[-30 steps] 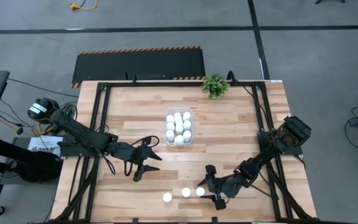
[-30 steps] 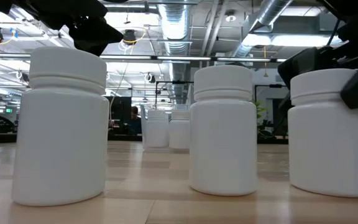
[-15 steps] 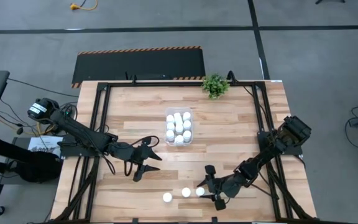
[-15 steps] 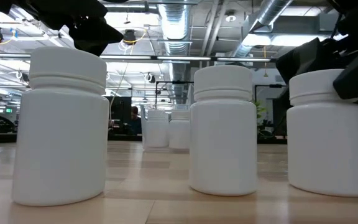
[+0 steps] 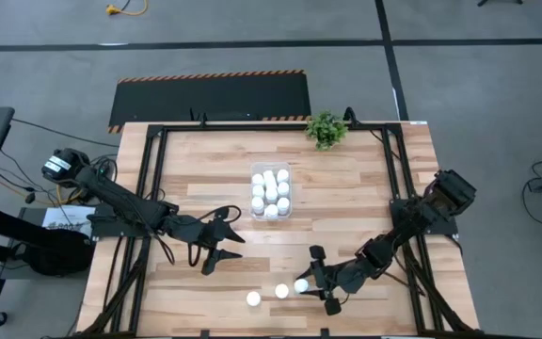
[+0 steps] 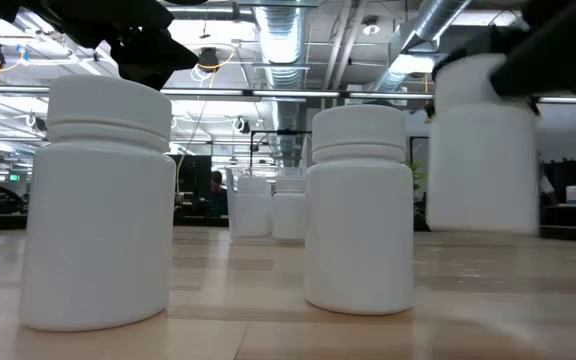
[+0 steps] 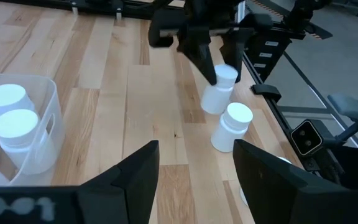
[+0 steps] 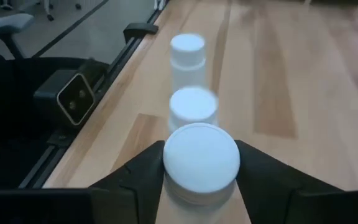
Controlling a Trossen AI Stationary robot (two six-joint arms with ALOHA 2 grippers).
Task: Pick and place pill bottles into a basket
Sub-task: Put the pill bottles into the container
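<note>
Several white pill bottles fill the clear basket (image 5: 271, 193) at the table's middle; it also shows in the left wrist view (image 7: 23, 134). Two more bottles (image 5: 253, 298) (image 5: 281, 292) stand upright on the table near its near edge. My right gripper (image 5: 309, 282) is shut on a third bottle (image 5: 300, 285), held just right of them and above the table. My left gripper (image 5: 222, 247) hangs open and empty left of the basket, between it and the standing bottles. My right gripper pinches the bottle's upper part at the cap (image 8: 201, 155) between its two fingers, one on each side. The fingers slant down at it from the table's right side. The bottle (image 6: 483, 140) stays about upright and is lifted clear of the table.
A small green potted plant (image 5: 326, 129) stands at the table's far edge. A black frame rail (image 5: 153, 179) runs along the table's left and right sides. Bare wood lies between the basket and the standing bottles.
My right gripper has gone up with the rightmost bottle of the near row. That bottle stood on the table and now hangs clear of it, still about upright. The other two bottles have kept their places.
</note>
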